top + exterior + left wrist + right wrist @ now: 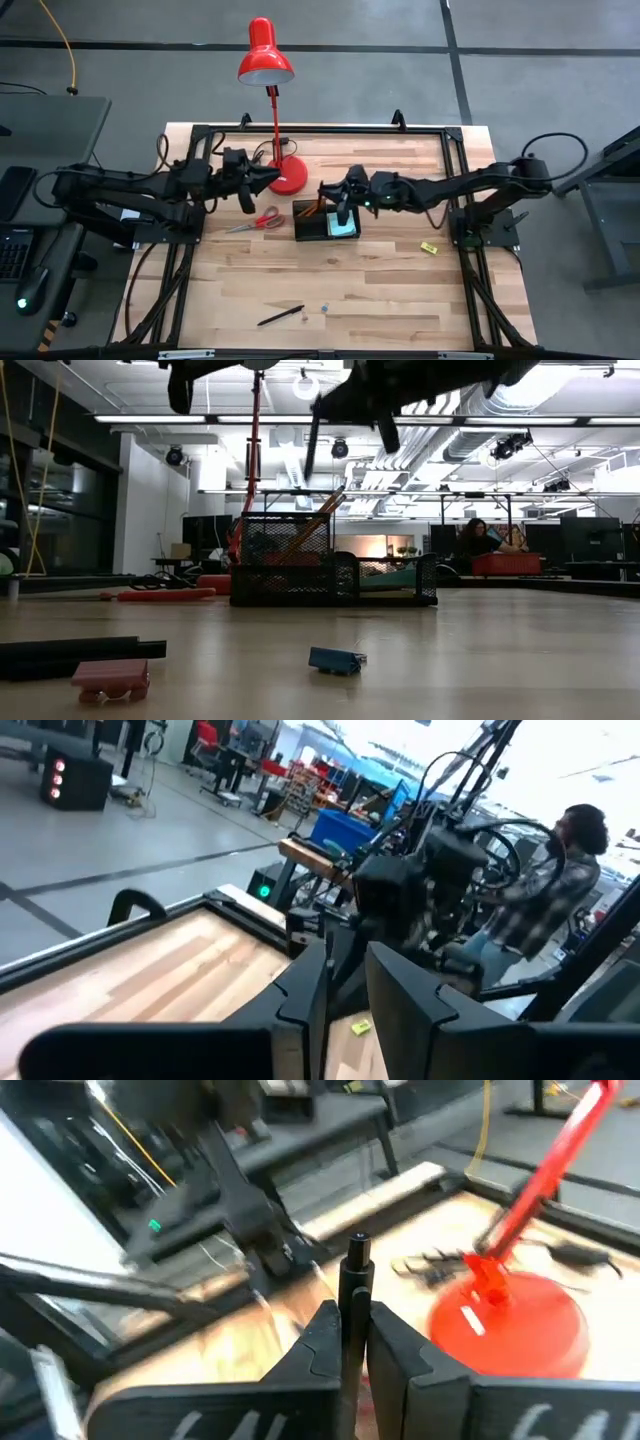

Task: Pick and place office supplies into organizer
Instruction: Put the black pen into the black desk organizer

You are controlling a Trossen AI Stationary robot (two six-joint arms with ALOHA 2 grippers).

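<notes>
The wooden table (400, 300) carried a red desk lamp (270, 70) whose round base (289, 178) stood at the far side, just behind the black mesh organizer (325, 222) near the middle. The right arm reached in from the right with its gripper (341, 208) over the organizer, its fingers clamped on an upright black pen (353, 1295) whose top stood above them in the right wrist view. The left arm lay along the left side, its gripper (256, 180) raised off the table beside the lamp base; its two fingers (305, 995) stood a narrow gap apart with nothing between them. In the organizer, a teal sticky-note pad (345, 230) lay in the right-hand compartment and orange pencils (318, 520) leaned in the taller left-hand one. Red-handled scissors (256, 222) lay on the table just left of the organizer. Another black pen (280, 316) lay near the front edge, well apart from the organizer, with a small pink piece (112, 678) and a small blue piece (336, 660) beside it. A tiny yellow block (429, 247) lay to the organizer's right
</notes>
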